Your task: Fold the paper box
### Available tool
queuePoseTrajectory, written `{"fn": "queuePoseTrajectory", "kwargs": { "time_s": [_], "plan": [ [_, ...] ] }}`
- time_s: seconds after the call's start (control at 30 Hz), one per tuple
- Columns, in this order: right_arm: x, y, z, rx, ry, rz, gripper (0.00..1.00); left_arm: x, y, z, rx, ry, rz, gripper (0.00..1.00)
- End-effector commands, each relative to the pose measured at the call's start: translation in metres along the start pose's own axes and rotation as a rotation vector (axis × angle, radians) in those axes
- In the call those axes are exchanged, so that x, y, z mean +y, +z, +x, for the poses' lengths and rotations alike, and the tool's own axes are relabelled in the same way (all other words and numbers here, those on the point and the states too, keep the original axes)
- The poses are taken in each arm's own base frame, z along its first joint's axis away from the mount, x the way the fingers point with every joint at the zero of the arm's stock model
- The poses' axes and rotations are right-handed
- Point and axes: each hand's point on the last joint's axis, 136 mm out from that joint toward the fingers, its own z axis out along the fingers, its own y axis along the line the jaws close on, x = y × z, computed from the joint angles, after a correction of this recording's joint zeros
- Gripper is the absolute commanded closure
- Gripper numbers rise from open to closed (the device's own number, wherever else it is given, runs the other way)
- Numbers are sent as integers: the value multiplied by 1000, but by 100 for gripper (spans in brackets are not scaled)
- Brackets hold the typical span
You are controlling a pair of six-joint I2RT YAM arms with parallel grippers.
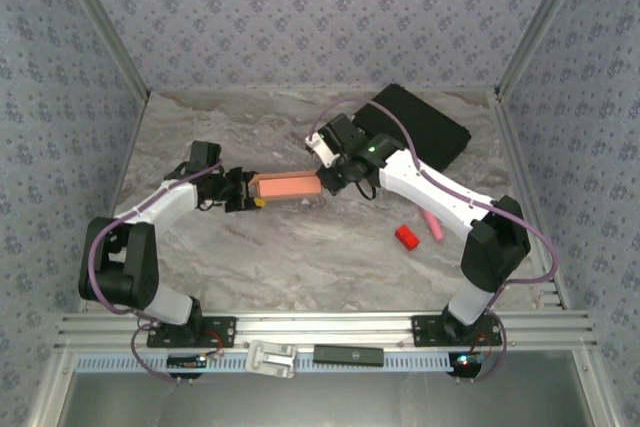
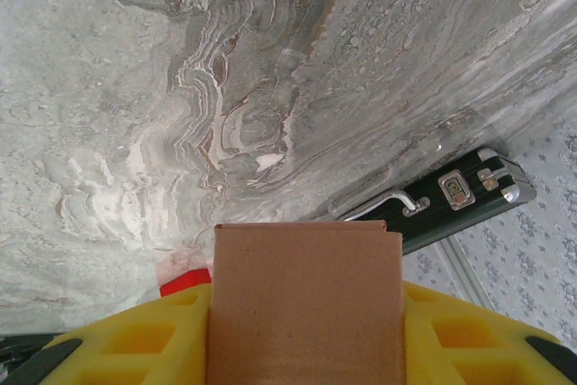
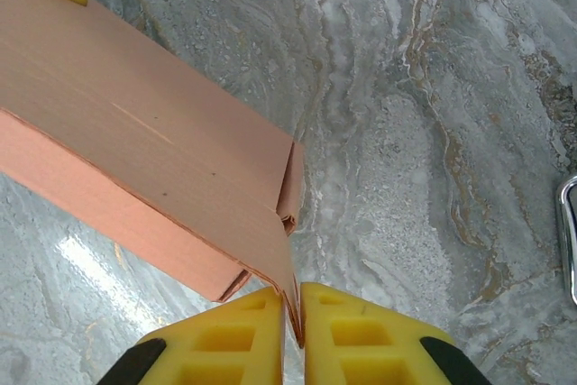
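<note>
- Fingers [image 3: 365, 335] of the right gripper [image 3: 299, 299] are pressed almost together, pinching a thin end flap of the paper box [image 3: 153, 160].
- Yellow pads [image 2: 153, 340] of the left gripper [image 2: 306, 299] sit against both sides of the box's other end, clamping it.
- Salmon-orange and formed into a long rectangular tube, the box lies left to right between the two grippers, over the middle of the table [image 1: 300, 267]. I cannot tell whether it touches the surface.
- At the right gripper its end is unclosed, with a side flap standing loose; the inside is hidden.
- The tabletop is grey-white marble pattern.
- A black case [image 1: 420, 132] lies closed in the far right corner, with a silver latch [image 2: 457, 188] and handle [image 2: 383, 205] on its edge.
- A small red block [image 1: 406, 237] and a pink stick [image 1: 432, 224] lie close together near the right arm, well apart from the box.
- Lilac floral-papered walls [image 1: 300, 7] enclose the table, and an aluminium rail [image 1: 320, 327] runs along its near edge.
</note>
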Motion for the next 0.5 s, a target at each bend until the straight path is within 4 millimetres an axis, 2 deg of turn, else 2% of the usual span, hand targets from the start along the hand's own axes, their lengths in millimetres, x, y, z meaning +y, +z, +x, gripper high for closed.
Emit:
{"fn": "queuePoseTrajectory", "kwargs": {
  "time_s": [0.0, 0.3, 0.47],
  "plan": [
    [0, -1, -2, -5, 29, 22, 88, 4, 2, -3, 5, -43, -14, 80],
    [-3, 0, -4, -39, 197, 74, 100, 1, 2, -2, 13, -53, 1, 81],
    [-1, -1, -11, -87, 321, 50, 100, 1, 4, -3, 18, -61, 3, 81]
  ]
}}
